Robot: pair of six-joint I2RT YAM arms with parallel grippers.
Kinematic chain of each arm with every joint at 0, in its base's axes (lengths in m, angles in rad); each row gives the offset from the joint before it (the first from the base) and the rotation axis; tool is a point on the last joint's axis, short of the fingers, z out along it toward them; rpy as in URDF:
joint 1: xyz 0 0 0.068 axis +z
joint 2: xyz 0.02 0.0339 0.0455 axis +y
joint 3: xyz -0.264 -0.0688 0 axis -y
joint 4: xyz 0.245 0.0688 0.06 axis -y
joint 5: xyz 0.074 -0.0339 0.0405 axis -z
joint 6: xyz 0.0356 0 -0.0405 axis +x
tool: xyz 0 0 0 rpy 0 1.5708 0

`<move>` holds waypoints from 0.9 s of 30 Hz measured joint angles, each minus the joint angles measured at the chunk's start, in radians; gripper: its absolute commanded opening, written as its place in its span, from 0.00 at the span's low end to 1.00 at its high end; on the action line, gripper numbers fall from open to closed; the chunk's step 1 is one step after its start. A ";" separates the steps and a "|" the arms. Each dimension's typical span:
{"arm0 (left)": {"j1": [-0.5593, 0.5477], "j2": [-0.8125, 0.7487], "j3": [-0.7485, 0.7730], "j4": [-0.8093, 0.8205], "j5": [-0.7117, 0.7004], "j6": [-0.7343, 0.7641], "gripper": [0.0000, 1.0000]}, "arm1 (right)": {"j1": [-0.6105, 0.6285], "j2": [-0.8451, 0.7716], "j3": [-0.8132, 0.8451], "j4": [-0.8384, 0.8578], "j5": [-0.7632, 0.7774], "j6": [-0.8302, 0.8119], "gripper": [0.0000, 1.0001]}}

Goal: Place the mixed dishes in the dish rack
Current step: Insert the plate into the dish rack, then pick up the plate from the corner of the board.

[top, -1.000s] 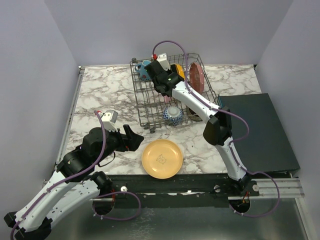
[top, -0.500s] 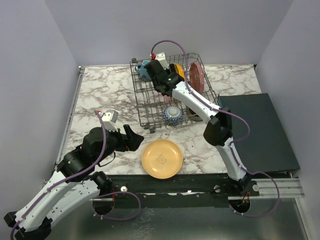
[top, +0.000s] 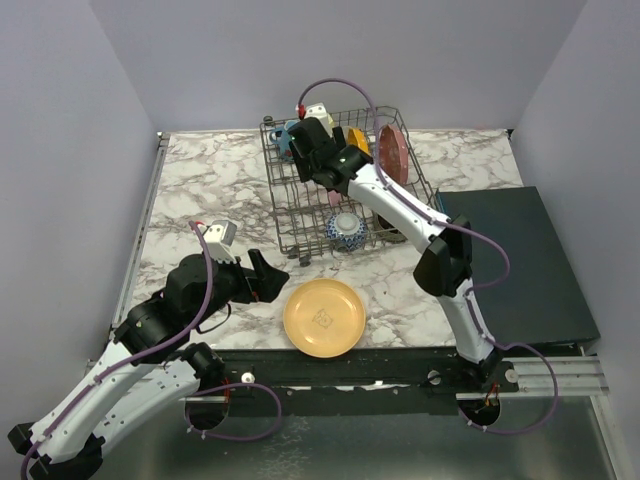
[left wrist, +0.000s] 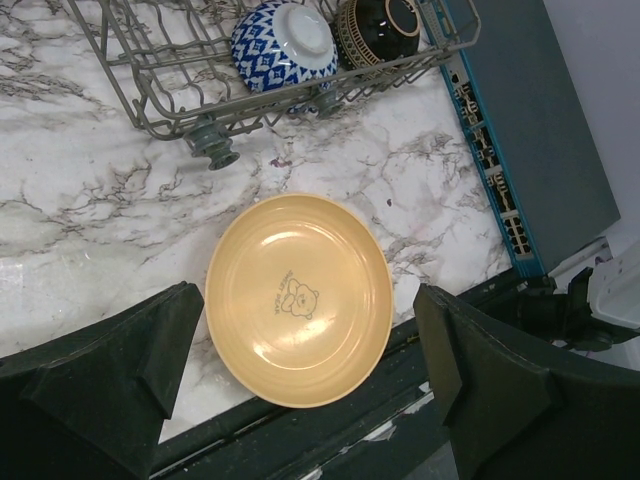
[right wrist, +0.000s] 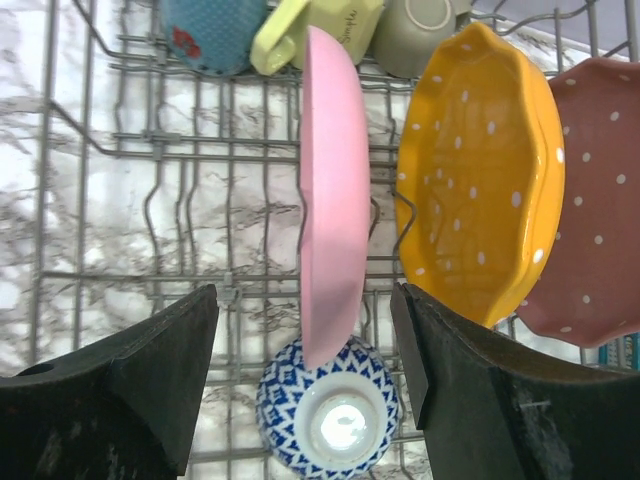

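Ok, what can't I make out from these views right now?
Pink plate: top view, largely hidden by the right arm.
Mugs: right wrist view, cut off by the top edge.
Dark red plate: right wrist view, cut by the right edge.
Dark brown bowl: left wrist view, cut by the top edge.

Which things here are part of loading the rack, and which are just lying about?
Job: dish rack, yellow plate on the table, pink plate, orange plate, red plate, patterned bowl, brown bowl, three mugs.
Lying about: dark flat box.
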 measured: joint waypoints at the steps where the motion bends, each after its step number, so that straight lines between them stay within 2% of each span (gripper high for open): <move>1: 0.000 0.001 0.000 0.000 0.000 -0.001 0.99 | 0.003 -0.014 -0.010 0.003 -0.010 0.003 0.77; 10: 0.000 0.013 0.000 0.000 0.000 0.000 0.99 | 0.029 -0.159 -0.122 0.050 -0.092 0.027 0.77; 18: 0.000 0.038 0.000 0.001 0.001 0.000 0.99 | 0.040 -0.367 -0.372 0.095 -0.203 0.060 0.77; 27: 0.000 0.133 0.000 0.004 0.025 -0.007 0.99 | 0.054 -0.618 -0.654 0.104 -0.258 0.090 0.76</move>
